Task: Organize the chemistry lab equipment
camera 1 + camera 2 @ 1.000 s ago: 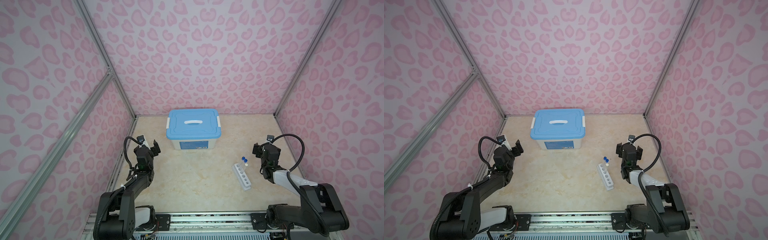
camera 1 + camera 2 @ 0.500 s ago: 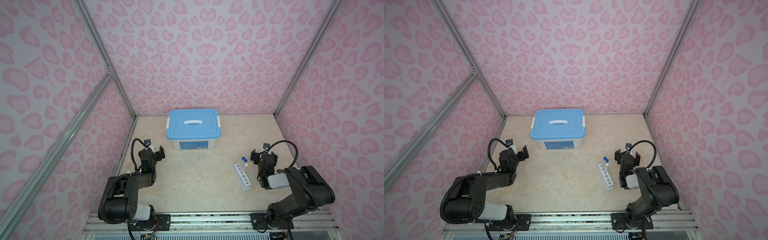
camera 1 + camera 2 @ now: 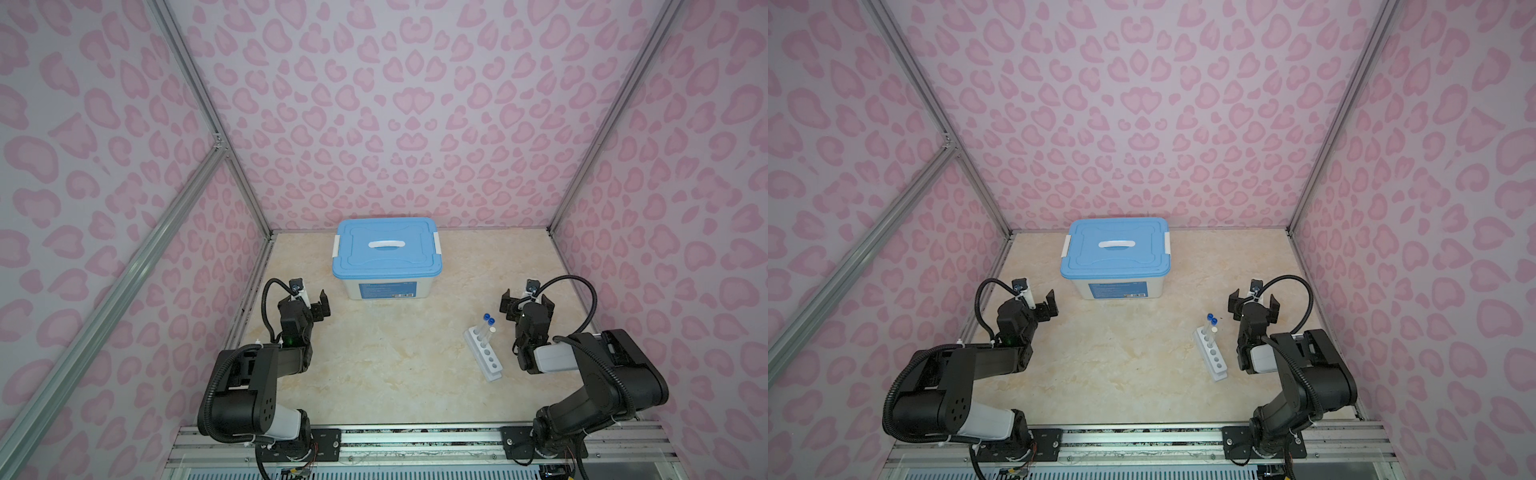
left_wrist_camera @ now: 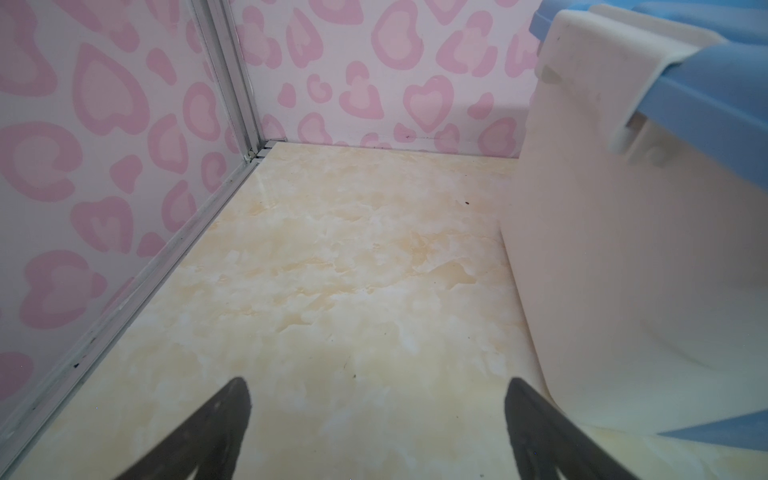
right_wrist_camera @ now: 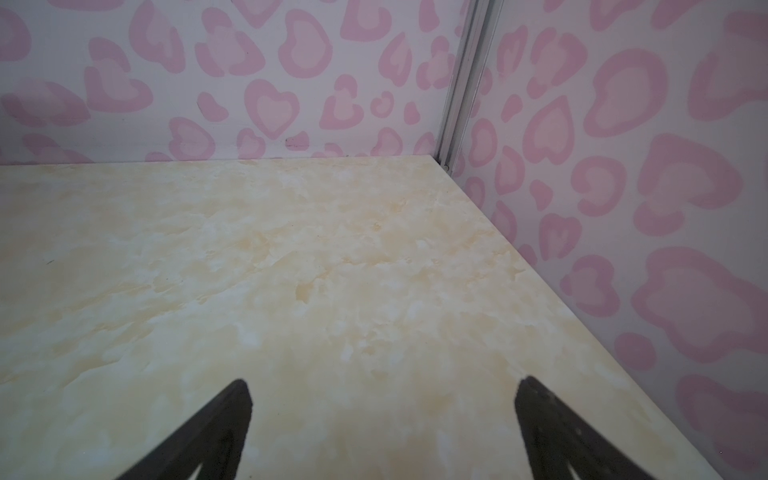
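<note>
The left end effector (image 3: 314, 301) hovered low over the table (image 3: 374, 374) near the left wall, its jaws spread wide and holding nothing. In the left wrist view only bare table lay between its fingertips (image 4: 237, 399), and the white wall of the bin (image 4: 623, 249) rose close beside one of them. This bin stood at the back middle with its blue lid (image 3: 386, 253) closed, well apart from the other things, so it blocked no path. Further right, the white rack (image 3: 490, 368) lay diagonally on the table, and three capped test tubes (image 3: 484, 328) stood upright in the holes at its far end, probably because that is their proper place; the nearer holes looked empty. The right end effector (image 3: 526, 305) hung just beyond the rack, not touching the tubes, also wide open and empty. I judge the tubes were the only thing this arm could knock.
</note>
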Robot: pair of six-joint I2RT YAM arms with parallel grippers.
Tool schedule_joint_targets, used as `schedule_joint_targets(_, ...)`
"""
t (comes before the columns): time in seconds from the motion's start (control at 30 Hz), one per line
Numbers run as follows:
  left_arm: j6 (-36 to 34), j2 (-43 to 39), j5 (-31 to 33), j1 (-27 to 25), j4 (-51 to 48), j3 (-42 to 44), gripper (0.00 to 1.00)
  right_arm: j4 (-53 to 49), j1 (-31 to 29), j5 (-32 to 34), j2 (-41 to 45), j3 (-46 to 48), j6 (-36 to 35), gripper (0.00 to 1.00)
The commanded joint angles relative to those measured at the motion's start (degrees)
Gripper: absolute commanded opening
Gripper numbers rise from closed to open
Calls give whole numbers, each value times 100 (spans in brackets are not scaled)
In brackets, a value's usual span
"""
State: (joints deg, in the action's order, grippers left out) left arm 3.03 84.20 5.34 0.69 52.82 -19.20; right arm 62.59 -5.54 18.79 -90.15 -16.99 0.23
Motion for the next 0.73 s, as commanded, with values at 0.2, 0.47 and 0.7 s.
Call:
schedule_joint_targets(0.2,-30,12,-42,1,317,27,97,197,0,17,-28,3,-8,100)
schedule_joint_targets(0.47,-40,33,-45,3,284,-4,97,192,0,5,-21,2,-6,100)
schedule_joint_targets(0.7,-30,17,-57,2,291,13,97,192,0,16,-23,3,-5,100)
